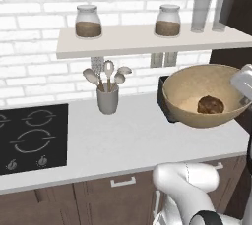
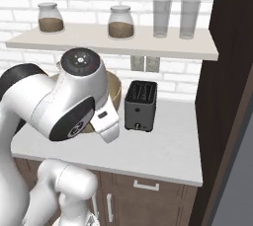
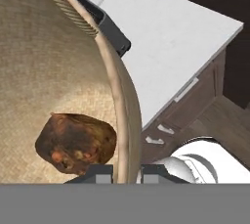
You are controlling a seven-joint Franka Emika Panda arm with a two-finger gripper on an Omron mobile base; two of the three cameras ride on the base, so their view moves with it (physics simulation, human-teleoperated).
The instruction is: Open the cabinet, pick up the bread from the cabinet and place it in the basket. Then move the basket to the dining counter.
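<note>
The tan basket [image 1: 197,89] hangs tilted above the white worktop [image 1: 128,140], in front of the toaster. My gripper [image 3: 128,171] is shut on its right rim, one fingertip inside the wall and one outside. The dark-brown bread [image 3: 75,142] lies on the basket's floor [image 3: 44,71], close to the gripped edge; in the left base view the bread [image 1: 210,105] sits low in the middle. My arm covers most of the basket [image 2: 115,89] in the right base view. A tall dark cabinet [image 2: 225,72] stands at the right. The dining counter is out of view.
A black toaster [image 2: 141,104] stands behind the basket. A grey utensil holder [image 1: 108,98] and a black hob [image 1: 32,135] sit further left. The shelf [image 1: 147,40] above carries two jars and two glasses. The worktop ends at the cabinet on the right.
</note>
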